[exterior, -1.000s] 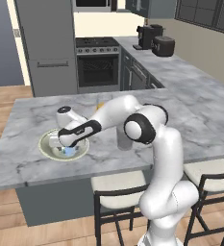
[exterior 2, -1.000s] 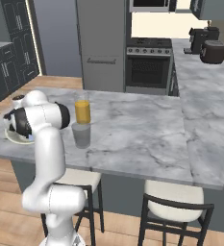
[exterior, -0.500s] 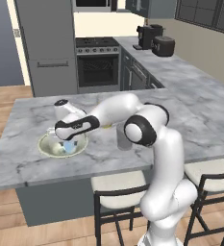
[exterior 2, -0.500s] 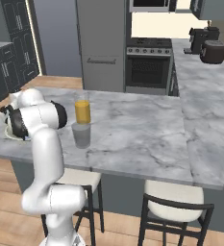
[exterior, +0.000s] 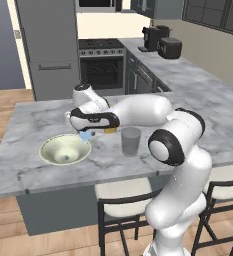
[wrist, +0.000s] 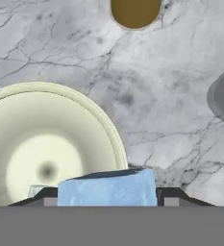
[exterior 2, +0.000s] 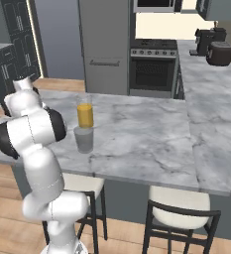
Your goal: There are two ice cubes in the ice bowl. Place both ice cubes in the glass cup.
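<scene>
Grey marble island counter (exterior: 33,170) under me, kitchen beyond with a stove (exterior: 100,62) and tall fridge (exterior: 48,55) at the far wall.

My pincer (exterior: 86,135) hangs above the counter, partly closed, its two fingers clamped on one ice cube (wrist: 107,188), light blue, sitting square between the tips in the hand view. From the left base view the cube (exterior: 86,135) shows as a pale blue block just below my hand, lifted clear of the counter.

Ice bowl (exterior: 64,150): below and just to one side of the pincer, cream-green, wide and shallow. Its near rim passes under the held cube in the hand view (wrist: 114,139). Low in the bowl, just beside my finger, a small pale corner peeks out (wrist: 35,190); likely the second cube, but too little shows to be sure.

Glass cup (exterior: 130,141): greyish tumbler standing upright on the counter, to the far side of the pincer from the bowl, apart from both. Its edge shows at the side of the hand view (wrist: 223,96).

Taller glass with orange liquid (exterior 2: 85,112): stands just behind the glass cup in the right base view (exterior 2: 84,139); seen from above as an amber disc (wrist: 135,10) ahead of the pincer. Open marble lies between the pincer and the glass cup.

Two stools (exterior: 123,205) stand at the near side of the island.
</scene>
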Robot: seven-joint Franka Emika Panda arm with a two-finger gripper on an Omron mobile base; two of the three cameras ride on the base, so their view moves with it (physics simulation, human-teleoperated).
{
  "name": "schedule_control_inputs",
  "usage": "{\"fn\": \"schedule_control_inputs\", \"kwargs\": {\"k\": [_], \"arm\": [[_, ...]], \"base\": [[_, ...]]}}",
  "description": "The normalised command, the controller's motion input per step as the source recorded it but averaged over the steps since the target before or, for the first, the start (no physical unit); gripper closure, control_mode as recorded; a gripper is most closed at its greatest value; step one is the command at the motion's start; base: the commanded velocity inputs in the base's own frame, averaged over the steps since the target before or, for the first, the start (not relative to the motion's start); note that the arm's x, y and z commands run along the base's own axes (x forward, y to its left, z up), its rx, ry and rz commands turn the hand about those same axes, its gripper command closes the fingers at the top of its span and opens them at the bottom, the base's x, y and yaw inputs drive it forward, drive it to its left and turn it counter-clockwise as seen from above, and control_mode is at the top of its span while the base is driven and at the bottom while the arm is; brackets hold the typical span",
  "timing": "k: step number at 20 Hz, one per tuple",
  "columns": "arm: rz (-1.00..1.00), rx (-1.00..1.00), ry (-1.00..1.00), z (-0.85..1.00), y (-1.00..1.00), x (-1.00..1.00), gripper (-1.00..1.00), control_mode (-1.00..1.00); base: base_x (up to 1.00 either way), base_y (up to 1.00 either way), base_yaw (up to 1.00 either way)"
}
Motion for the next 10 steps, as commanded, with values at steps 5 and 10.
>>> {"fn": "schedule_control_inputs", "kwargs": {"k": [5,10], "arm": [[-0.14,0.07,-0.04,0.95,-0.90,-0.01,1.00,-1.00],[-0.04,0.01,-0.02,0.59,-0.97,0.00,1.00,-1.00]], "base": [[0.00,0.00,0.00],[0.00,0.00,0.00]]}}
